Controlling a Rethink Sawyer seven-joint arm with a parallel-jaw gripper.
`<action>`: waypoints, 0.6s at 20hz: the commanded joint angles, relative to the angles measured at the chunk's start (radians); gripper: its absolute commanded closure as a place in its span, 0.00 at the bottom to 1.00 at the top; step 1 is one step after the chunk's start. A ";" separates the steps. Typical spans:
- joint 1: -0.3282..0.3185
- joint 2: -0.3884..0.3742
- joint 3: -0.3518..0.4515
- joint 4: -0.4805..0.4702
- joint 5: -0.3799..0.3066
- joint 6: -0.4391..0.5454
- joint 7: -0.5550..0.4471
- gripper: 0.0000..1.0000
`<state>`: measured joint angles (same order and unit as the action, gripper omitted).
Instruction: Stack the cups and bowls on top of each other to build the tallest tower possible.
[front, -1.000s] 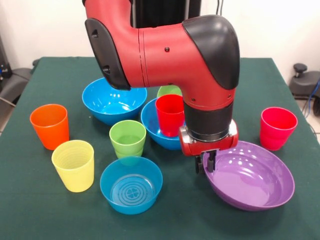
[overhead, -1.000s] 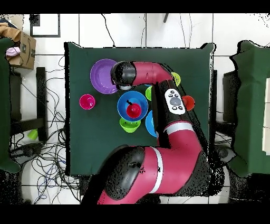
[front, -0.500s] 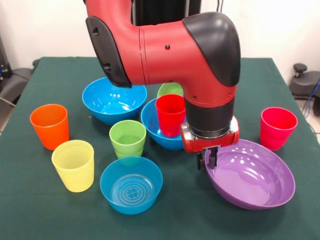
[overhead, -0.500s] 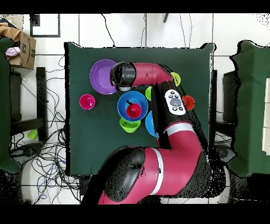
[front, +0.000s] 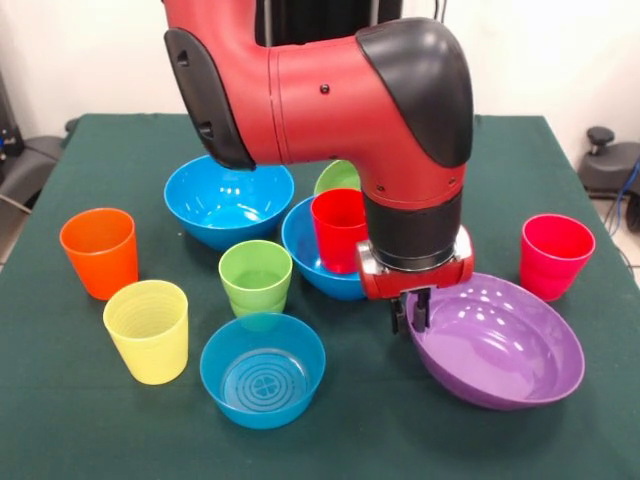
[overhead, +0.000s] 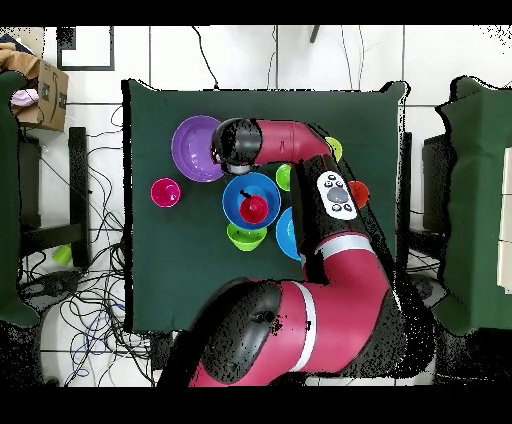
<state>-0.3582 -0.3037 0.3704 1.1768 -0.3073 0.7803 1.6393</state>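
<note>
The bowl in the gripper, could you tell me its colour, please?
Purple, gripped at its rim by the gripper; clearest in the front view.

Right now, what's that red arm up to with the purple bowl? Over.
Pincer shut on purple bowl rim, bowl tilted, partly off the table. Red cup sits in large blue bowl. Pinkish-red cup close beside purple bowl.

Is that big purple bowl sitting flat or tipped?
Tipped: the purple bowl tilts, its rim pinched by the gripper riding higher than the opposite side.
</note>
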 joint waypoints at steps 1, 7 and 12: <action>-0.027 0.029 0.015 0.064 0.007 0.003 0.014 1.00; -0.068 0.013 0.017 0.070 0.038 0.044 -0.017 1.00; -0.098 -0.032 0.022 0.092 0.077 0.119 -0.021 1.00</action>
<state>-0.4223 -0.3144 0.3704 1.2063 -0.2501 0.7907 1.6393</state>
